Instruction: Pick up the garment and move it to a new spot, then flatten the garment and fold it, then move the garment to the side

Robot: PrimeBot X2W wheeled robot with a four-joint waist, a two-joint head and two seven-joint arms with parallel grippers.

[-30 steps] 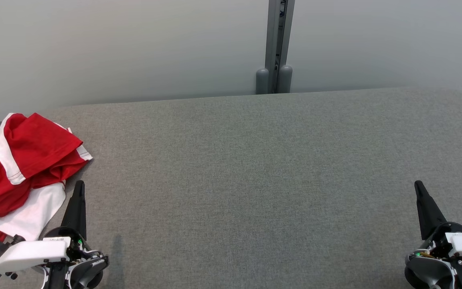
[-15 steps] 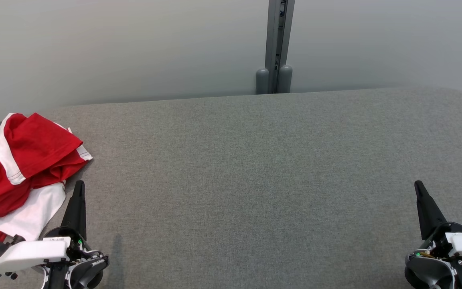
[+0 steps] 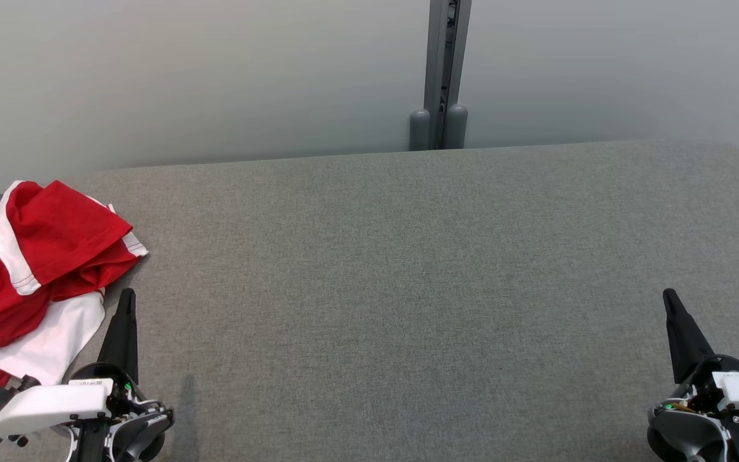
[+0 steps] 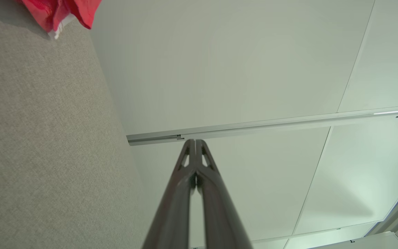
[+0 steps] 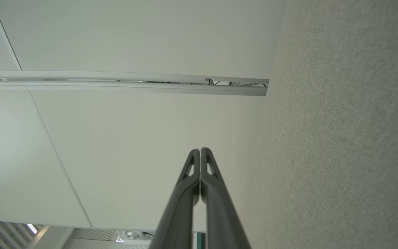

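Garment: the red garment (image 3: 29,269) lies crumpled in a heap at the far left edge of the grey cloth-covered table (image 3: 408,289). Part of it runs off the left border of the head view.
Sleeve: a white sleeve (image 3: 55,340) spreads out on the near side of the heap, on the side facing the robot.
Left gripper: the left gripper (image 3: 127,296) sits low at the left of the head view. Its two dark fingers are pressed together to one point and hold nothing. They point away from the robot toward the wall (image 3: 215,77).
Garment to left gripper: the heap lies just to the left of the fingers. Near the tip a narrow strip of bare grey cloth separates the sleeve's edge from the finger. Lower down the sleeve meets the gripper's body in the picture, and contact there cannot be judged. The red folds reach farther back than the fingertip, up and to its left.
Left wrist view: a red fold with a white edge hangs in the upper left corner, well off the line of the closed fingers.
Right gripper: the right gripper (image 3: 668,295) is at the lower right, closed tight and empty, over bare table and well apart from the garment.
Background: a grey post (image 3: 443,70) stands against the wall behind the table's far edge.
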